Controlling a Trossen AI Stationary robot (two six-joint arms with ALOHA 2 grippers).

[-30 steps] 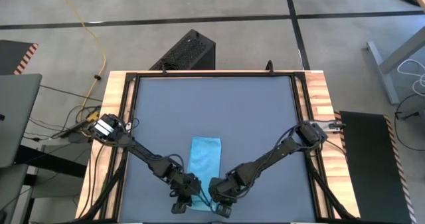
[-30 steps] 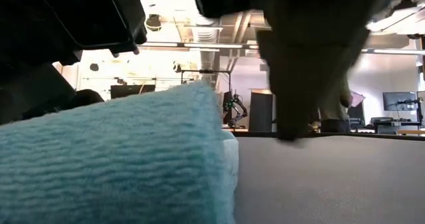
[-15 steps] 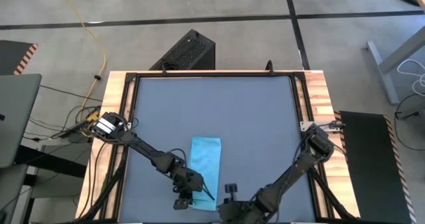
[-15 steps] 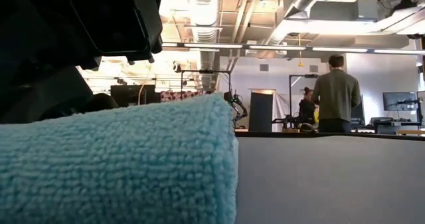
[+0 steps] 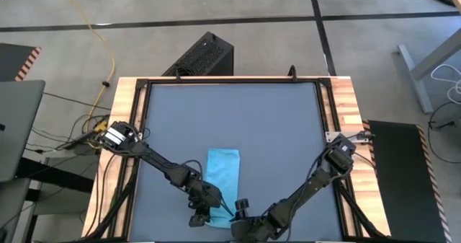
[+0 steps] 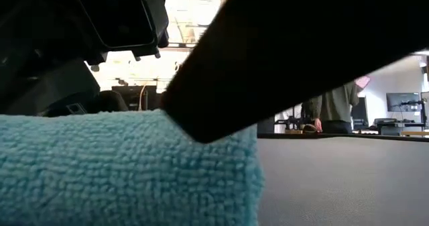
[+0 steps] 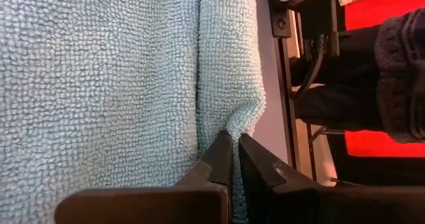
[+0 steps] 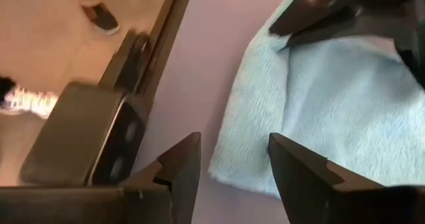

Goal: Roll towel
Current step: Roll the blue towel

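Grey table (image 5: 252, 120) lies bare beyond the towel (image 5: 222, 172); wrist views show the left gripper (image 7: 234, 159) pinching its near edge, the right gripper (image 8: 234, 164) spread beside it.

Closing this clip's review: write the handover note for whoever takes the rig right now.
Left gripper: shut on the towel, pinching a fold at its near edge.
Right gripper: open, empty, hovering beside the towel's near corner.
Towel: on the table, near the front edge, still mostly flat.
Done: near edge gripped on one side only.
Left: right gripper must take its corner, then roll the towel away from the front edge.
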